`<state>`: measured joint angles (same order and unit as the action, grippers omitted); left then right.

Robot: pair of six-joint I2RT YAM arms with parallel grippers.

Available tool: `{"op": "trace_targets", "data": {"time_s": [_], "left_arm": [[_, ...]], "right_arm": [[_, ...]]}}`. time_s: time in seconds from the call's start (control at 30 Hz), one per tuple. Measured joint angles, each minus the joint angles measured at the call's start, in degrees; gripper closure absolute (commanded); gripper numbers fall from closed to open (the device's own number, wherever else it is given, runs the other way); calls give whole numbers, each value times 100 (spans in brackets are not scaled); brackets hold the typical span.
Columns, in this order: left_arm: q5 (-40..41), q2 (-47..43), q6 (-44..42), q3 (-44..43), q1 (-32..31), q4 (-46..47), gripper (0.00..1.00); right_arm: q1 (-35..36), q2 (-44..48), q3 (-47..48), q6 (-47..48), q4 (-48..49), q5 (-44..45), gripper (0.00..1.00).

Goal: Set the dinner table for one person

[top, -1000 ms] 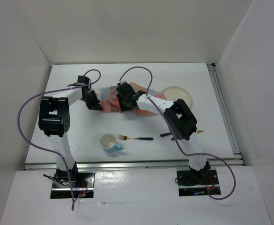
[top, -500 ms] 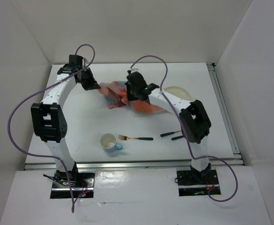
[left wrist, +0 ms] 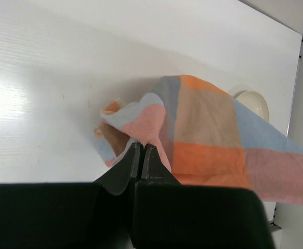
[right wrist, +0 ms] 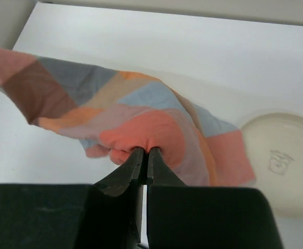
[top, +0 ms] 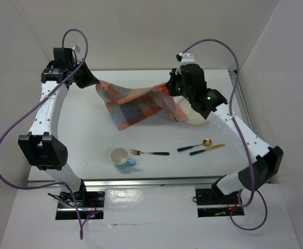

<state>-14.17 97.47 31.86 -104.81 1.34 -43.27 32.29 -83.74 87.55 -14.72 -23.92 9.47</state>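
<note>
The checked orange, blue and grey cloth mat [top: 133, 106] hangs stretched in the air above the far part of the white dinner table [top: 89, 140]. My left gripper [top: 96, 83] is shut on its left corner, as the left wrist view [left wrist: 142, 146] shows. My right gripper [top: 168, 88] is shut on its right corner, as the right wrist view [right wrist: 144, 151] shows. The mat [left wrist: 208, 135] sags between them. A cream plate [top: 197, 118] lies partly behind the mat; it also shows in the right wrist view [right wrist: 283, 161].
A blue cup [top: 121, 156] with a white inside stands near the front. A gold fork [top: 149, 153] with a dark handle lies beside it. A gold spoon [top: 195, 144] and a knife [top: 207, 149] lie to the right. Metal rails [top: 249, 124] run along the right and near edges.
Both grippers have lifted the mat off the table and drawn apart, the left going slightly left and the right going right, so the crumpled cloth now hangs spread out. The spoon and knife show.
</note>
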Motion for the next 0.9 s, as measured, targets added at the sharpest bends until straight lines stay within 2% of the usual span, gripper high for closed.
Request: {"op": "trace_targets", "data": {"time_s": [0.2, 0.4, 0.57, 0.7, 0.9], "left_arm": [[-98, -592, -96, -221, 229, -398, 100], [-323, -531, -168, -1453, 411, -599, 100], [-468, 251, -164, -2601, 426, -546, 100], [-654, 1237, -103, -3272, 437, -490, 100], [-1163, 2096, 295, -3416, 654, -166, 100]], "right_arm": [[-127, 1016, -238, 216, -732, -2, 100], [-374, 1113, 234, 592, -970, -101, 100], [-1069, 507, 511, 988, -466, -481, 100], [-1799, -584, 1193, 1097, 125, -1154, 100], [-2173, -1884, 2380, 1093, 514, -1814, 100]]}}
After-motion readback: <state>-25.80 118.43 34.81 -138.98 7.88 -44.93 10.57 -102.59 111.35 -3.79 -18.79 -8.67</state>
